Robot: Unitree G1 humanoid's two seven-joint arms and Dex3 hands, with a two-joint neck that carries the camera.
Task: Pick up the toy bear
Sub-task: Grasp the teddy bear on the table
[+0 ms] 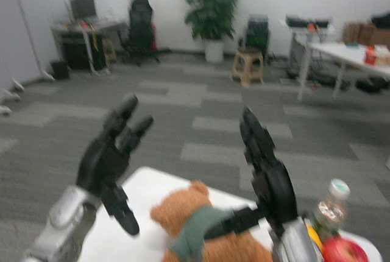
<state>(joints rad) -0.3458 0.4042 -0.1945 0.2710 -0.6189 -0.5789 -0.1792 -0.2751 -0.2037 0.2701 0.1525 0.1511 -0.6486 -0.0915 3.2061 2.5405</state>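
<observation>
Office: desks (82, 30), chair (140, 27), carpet.

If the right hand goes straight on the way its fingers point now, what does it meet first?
Probably nothing: the right hand points its fingers up and forward, above the toy bear, with only open floor beyond. The picture is blurred, so depth is unsure.

Brown toy bear (183, 213), green shirt (194, 233)

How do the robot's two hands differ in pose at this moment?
The left hand is raised over the table's left part, clear of the toy bear; the right hand stands more upright, its thumb in front of the bear's green shirt. Both are open and hold nothing.
</observation>
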